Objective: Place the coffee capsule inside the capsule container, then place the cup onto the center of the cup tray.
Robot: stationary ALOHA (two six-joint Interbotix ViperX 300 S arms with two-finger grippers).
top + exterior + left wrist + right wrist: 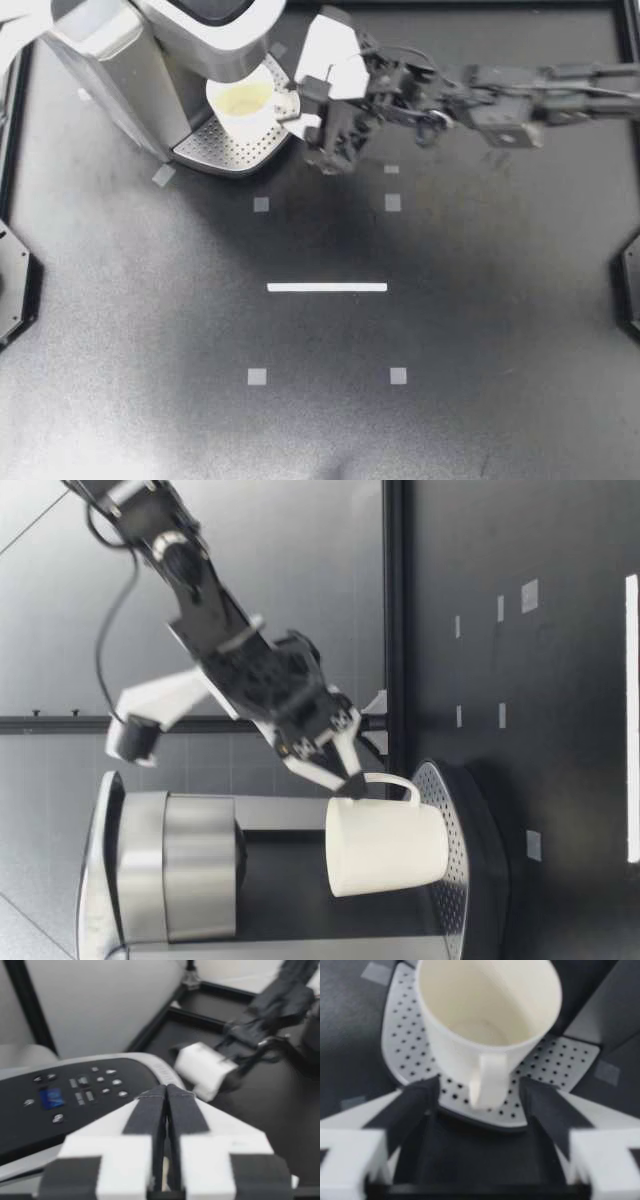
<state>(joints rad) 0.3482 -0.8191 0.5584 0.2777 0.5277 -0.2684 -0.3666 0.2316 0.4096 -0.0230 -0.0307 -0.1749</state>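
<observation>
Presently, the white cup (243, 103) stands upright on the perforated cup tray (215, 150) of the coffee machine (120, 50), at the far left of the worktop (320, 400) and under the machine's overhanging head. My right claw (292, 108) reaches in from the right and sits just beside the cup, level with its upper part. Its fingers are spread apart, and the cup's handle (487, 1082) points toward the claw and lies in the gap between them. In the right wrist view neither finger touches the handle. From table height one fingertip (350, 783) looks very close to the handle's upper bend, though I cannot tell whether it makes contact. My left claw (166, 1091) has its fingers pressed together and is held off to the side of the machine's top panel (75, 1092) with its small buttons.
</observation>
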